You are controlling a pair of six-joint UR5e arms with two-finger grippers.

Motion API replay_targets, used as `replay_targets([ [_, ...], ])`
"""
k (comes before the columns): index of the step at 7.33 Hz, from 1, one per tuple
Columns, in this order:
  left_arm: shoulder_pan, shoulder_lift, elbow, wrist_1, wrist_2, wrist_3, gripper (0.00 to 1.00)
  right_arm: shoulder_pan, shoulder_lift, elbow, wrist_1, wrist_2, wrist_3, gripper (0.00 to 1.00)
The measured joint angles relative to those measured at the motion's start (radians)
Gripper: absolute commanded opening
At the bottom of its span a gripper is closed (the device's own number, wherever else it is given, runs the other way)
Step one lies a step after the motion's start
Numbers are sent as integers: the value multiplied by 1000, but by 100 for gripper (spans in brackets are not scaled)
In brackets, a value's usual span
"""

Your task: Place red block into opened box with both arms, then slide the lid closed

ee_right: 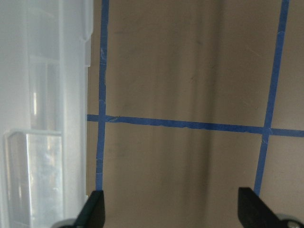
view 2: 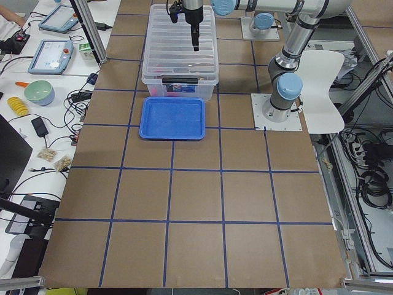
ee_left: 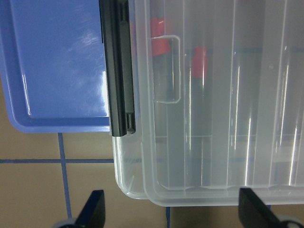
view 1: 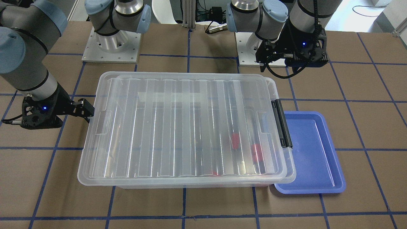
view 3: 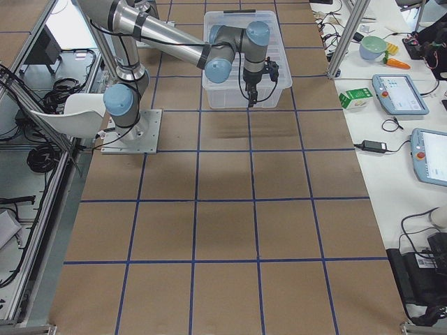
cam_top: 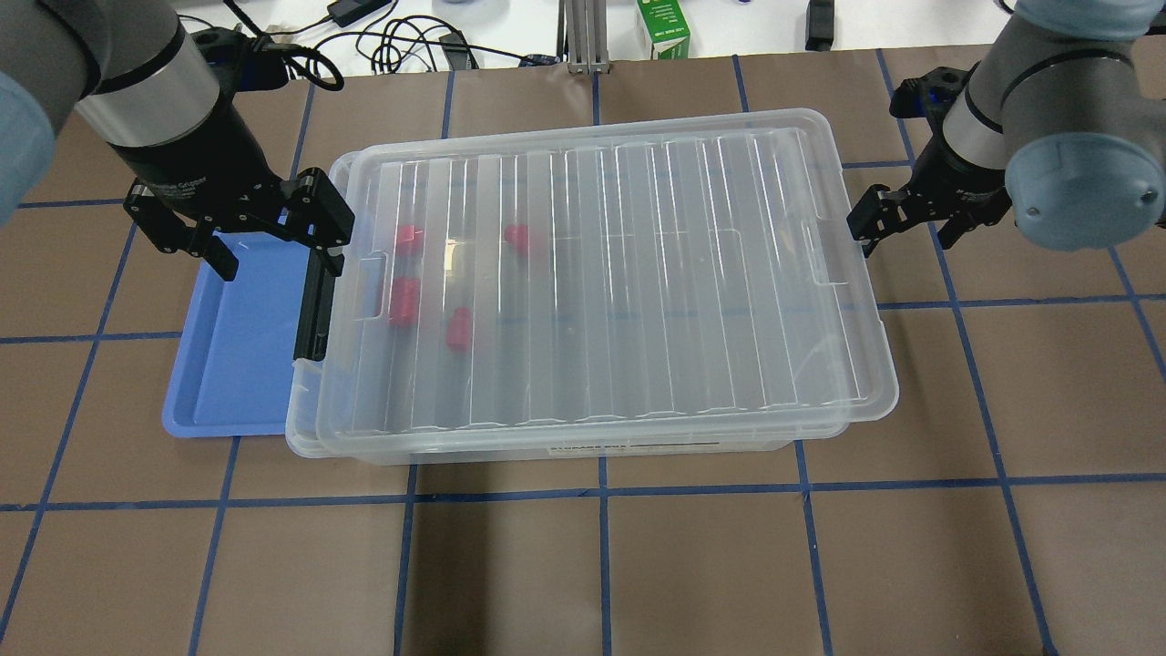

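Lid (cam_top: pixel 619 273) sits atop box (cam_top: pixel 455 453), long axis left to right; ribs (cam_top: pixel 565 273) crosswise.

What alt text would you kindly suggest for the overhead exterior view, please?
A ribbed clear lid covers a clear box on a brown table, with four red pieces showing through near its black clip handle. The left pincer hangs open at that end, partly over a blue tray; the right pincer is open beside the opposite end.

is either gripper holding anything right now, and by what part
Nothing is held. The left gripper and the right gripper are both open and empty, each near a short end of the box.
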Motion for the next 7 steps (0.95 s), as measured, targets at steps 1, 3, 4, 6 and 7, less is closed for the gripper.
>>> replay_targets([
  [1, 1, -1, 0, 7, -2, 0, 100, 3, 0, -2, 0, -1, -1, 100],
  [3, 2, 0, 0, 13, -4, 1, 100, 4, -8, -31, 4, -8, -6, 100],
  [4, 2, 0, 0, 13, -5, 1, 100, 4, -29, -61, 24, -10, -4, 100],
  [6, 2, -1, -2, 13, -5, 0, 100, 4, -119, -133, 157, -11, -3, 100],
  [7, 2, -1, -3, 13, -5, 0, 100, 5, -173, -156, 226, -8, -3, 100],
])
